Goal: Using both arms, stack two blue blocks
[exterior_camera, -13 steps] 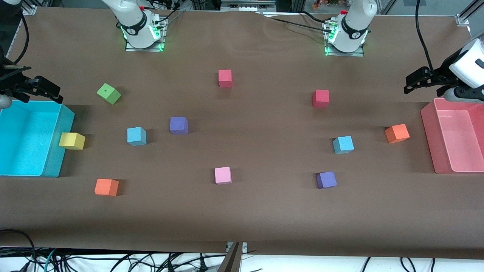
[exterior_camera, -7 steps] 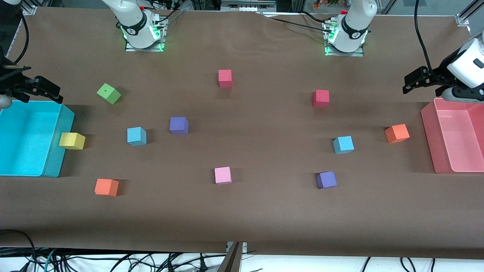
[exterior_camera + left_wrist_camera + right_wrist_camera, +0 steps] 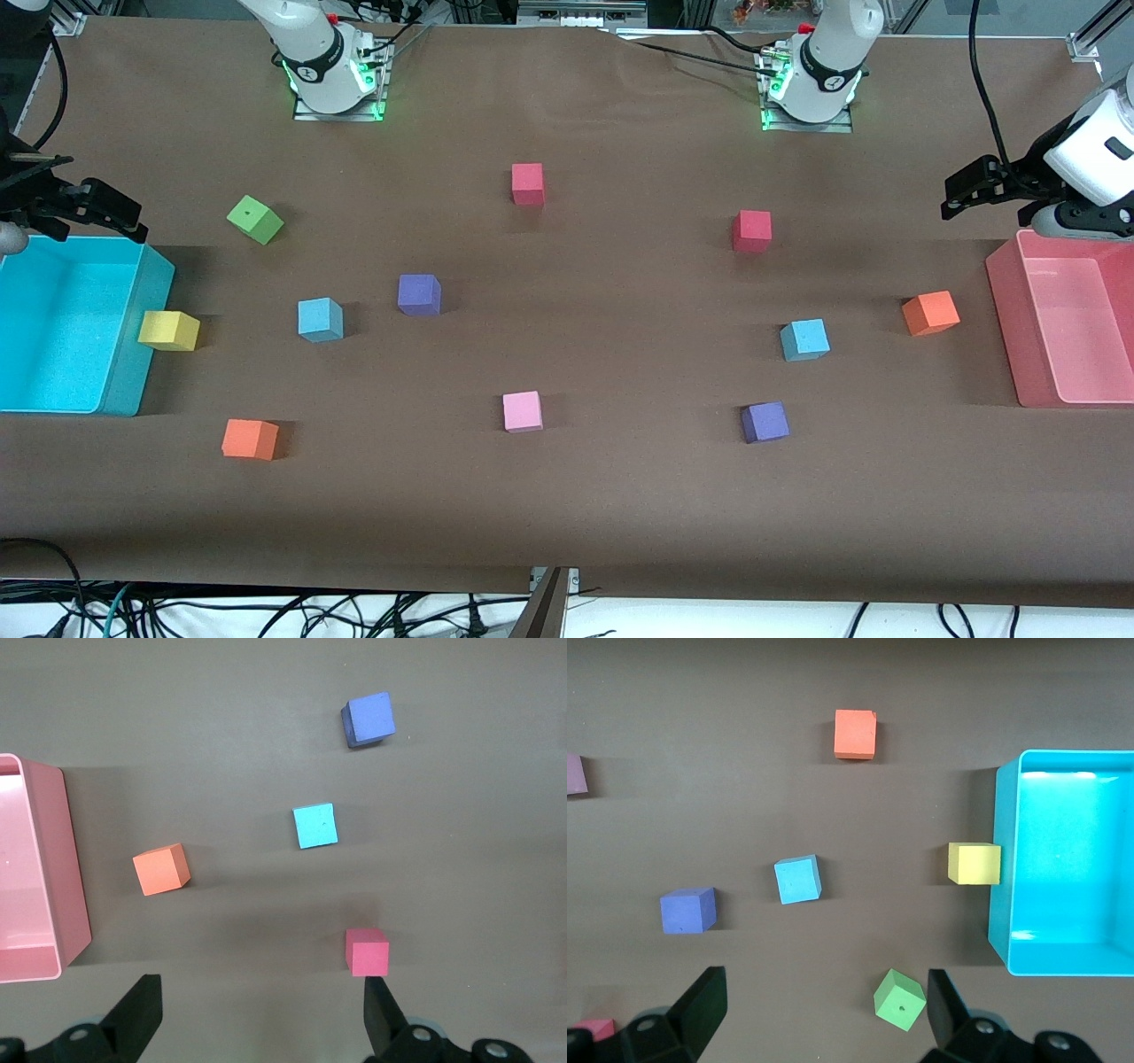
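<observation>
Front view: the two sky-blue foam cubes sit on the brown table, well apart; one [image 3: 320, 320] lies toward the right arm's end, beside a purple foam cube [image 3: 419, 294] and near a yellow foam cube [image 3: 168, 330] touching the large cyan plastic bin [image 3: 124, 354]; the other [image 3: 804, 340] lies toward the left arm's end, between an orange foam cube [image 3: 930, 313] and another purple foam cube [image 3: 765, 423]. No cube has moved since the earlier frames; the left gripper [image 3: 966, 190], over the table by the pink plastic bin [image 3: 1005, 328], has barely moved; the right gripper [image 3: 111, 213] hangs unchanged over the cyan bin's corner.

Left wrist view: the left gripper's fingers [image 3: 142, 1014] stand wide apart, holding nothing; the blue cube [image 3: 314, 826] lies between the orange and purple cubes.

Right wrist view: the right gripper's fingers [image 3: 704, 1001] are likewise spread and empty; the other blue cube [image 3: 797, 879] lies beside the purple one.
</observation>
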You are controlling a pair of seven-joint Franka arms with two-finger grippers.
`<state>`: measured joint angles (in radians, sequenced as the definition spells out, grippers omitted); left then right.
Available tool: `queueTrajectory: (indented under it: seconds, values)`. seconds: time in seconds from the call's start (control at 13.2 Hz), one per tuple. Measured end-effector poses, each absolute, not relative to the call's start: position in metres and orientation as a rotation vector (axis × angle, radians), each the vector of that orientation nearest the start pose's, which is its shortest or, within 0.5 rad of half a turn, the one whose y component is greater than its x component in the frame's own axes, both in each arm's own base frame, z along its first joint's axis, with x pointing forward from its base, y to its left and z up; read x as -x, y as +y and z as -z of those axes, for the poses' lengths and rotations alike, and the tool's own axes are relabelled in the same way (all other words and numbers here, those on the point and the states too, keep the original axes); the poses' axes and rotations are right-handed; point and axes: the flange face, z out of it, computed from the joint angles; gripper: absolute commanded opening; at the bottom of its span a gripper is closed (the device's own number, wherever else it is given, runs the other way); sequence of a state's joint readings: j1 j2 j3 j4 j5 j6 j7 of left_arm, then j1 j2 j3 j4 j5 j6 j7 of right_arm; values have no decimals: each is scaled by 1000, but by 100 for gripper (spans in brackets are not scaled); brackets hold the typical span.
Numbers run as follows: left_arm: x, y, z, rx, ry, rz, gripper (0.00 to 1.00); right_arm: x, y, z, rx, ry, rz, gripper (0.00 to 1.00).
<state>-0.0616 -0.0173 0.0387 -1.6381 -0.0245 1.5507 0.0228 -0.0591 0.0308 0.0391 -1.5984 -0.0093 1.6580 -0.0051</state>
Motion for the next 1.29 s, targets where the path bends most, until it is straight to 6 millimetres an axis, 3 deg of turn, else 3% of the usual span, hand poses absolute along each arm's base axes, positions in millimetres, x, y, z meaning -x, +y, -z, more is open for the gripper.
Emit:
queueTrajectory:
  seconds: [0.46,0.83,1.06,1.29]
  values:
    - [-545,-15,-601,3164,72,-111,100,-571,-11,-602,3150,19,45,100]
    - [-545,-15,-601,3164,71,-111,100,-572,3,-592,3149,-20,13,100]
    - [-545,-12,-601,3165,63,-110,100,-579,19,-566,3147,-69,-65,100]
    - [-545,-9,-601,3165,54,-110,100,-596,47,-494,3143,-144,-280,100]
